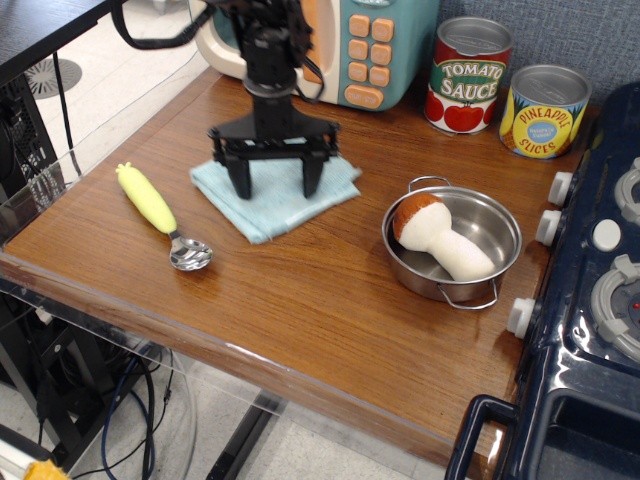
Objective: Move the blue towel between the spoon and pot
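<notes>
The blue towel (272, 208) lies flat on the wooden counter, between the spoon (160, 212) on the left and the pot (503, 216) on the right. My gripper (277, 187) stands upright over the towel, open, its two black fingertips (243, 186) spread wide and pressing down on the cloth's far half. The spoon has a pale-yellow handle and a shiny bowl that points toward the front edge. The steel pot holds a plush mushroom (440, 240).
A toy microwave (350, 45) stands at the back just behind my arm. A tomato sauce can (468, 75) and a pineapple can (543, 110) sit at the back right. A dark blue toy stove (600, 300) borders the counter's right side.
</notes>
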